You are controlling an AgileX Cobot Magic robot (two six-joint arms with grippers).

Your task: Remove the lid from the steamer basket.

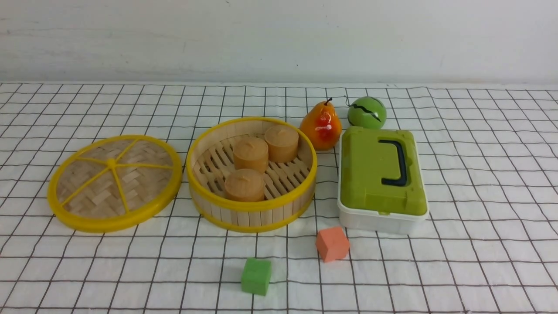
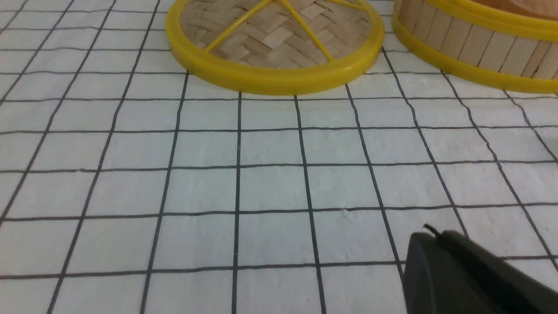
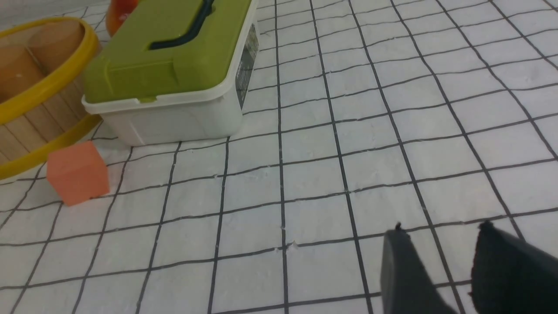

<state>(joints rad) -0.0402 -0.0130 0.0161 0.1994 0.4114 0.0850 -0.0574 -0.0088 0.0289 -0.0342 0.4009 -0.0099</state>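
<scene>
**Cloth and edges.** You have a white checked cloth (image 1: 479, 218) whose far edge meets a pale wall. To the left, the right and the near side it runs out of the front view.

**Lid** (image 1: 114, 183). It lies flat on the cloth at your left, off the basket, spokes up. Its rim sits just beside the basket's, with a narrow strip of cloth between them in the left wrist view.

**Steamer basket** (image 1: 250, 205). It stands uncovered at centre, with three tan cylinders (image 1: 250, 152) upright on its slatted floor.

**Right of the basket.** A white box with a green lid (image 1: 381, 174) stands near the basket wall. A pear (image 1: 321, 126) stands just beside the basket's far right rim, and a green ball (image 1: 367, 112) sits behind the box.

**Near side.** An orange cube (image 1: 332, 243) sits close to the box's near left corner. A green cube (image 1: 256, 275) sits nearer you, apart from the basket.

**Left gripper** (image 2: 462, 274). Only one dark finger shows, but the jaws are shut and hold nothing. It is low over the cloth, with rows of bare squares between it and the lid's near rim.

**Right gripper** (image 3: 441, 231). The two dark fingers are spread with cloth showing between them, and they hold nothing. It is well apart from the lid. Bare cloth lies between it and the box, and the orange cube sits off to one side.
</scene>
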